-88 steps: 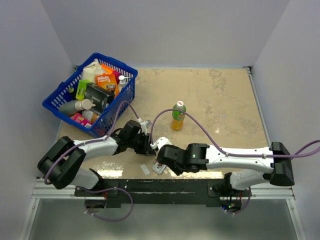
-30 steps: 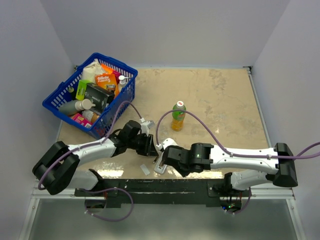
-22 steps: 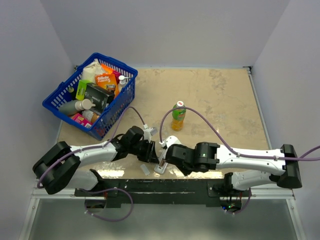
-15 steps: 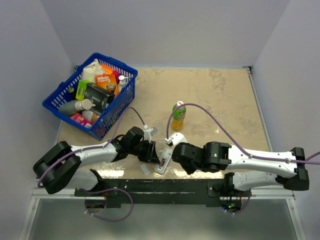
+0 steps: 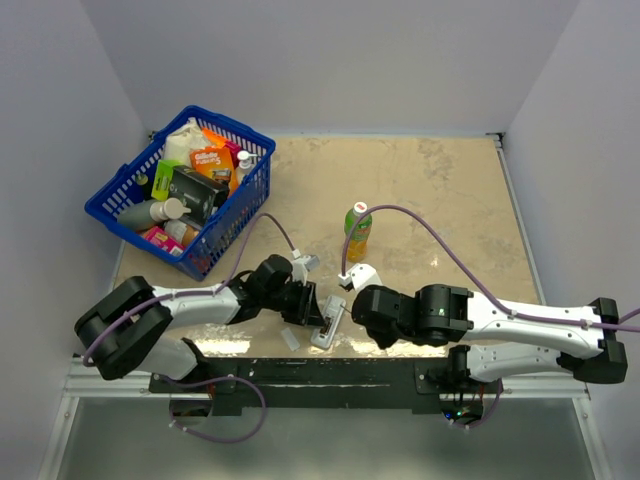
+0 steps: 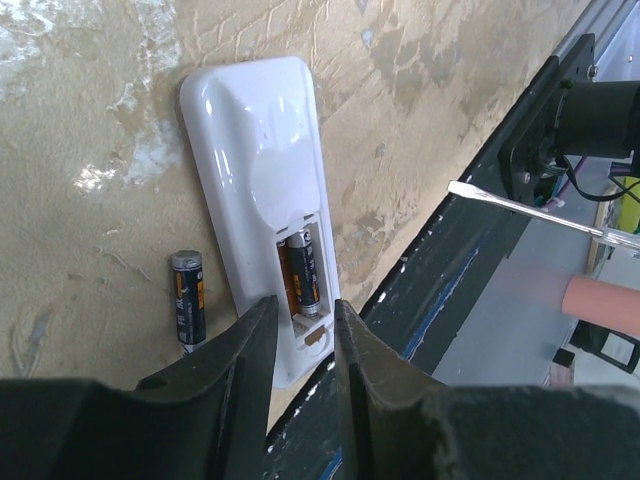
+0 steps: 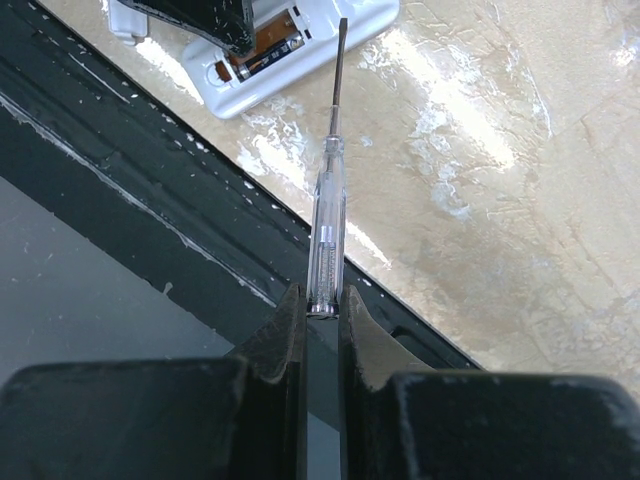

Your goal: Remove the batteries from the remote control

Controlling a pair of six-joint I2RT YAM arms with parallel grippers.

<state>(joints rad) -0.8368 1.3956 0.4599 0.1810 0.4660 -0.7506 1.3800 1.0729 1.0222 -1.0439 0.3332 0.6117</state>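
Perhaps wrist-only: battery (image 6: 187, 300) beside remote control (image 6: 255, 150)

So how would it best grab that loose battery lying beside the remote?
Probably grip the loose battery across its middle, coming straight down: it lies flat on the table, narrowly apart from the remote, so there's room along both long sides.

A blue basket (image 5: 232, 218) sits at the far left of the beige table (image 5: 440, 200). It is packed with an orange pack (image 5: 212, 160), a black box (image 5: 195, 190), a white bag (image 5: 182, 140) and a grey bottle (image 5: 150, 213). A green bottle (image 5: 356, 232) with a white cap stands upright mid-table, right of the basket and apart from it. A small flat white piece (image 5: 290, 339) lies near the table's near edge. A screwdriver (image 7: 329, 200) with a clear handle and thin shaft points toward the left, its handle over the black rail (image 7: 120, 180).
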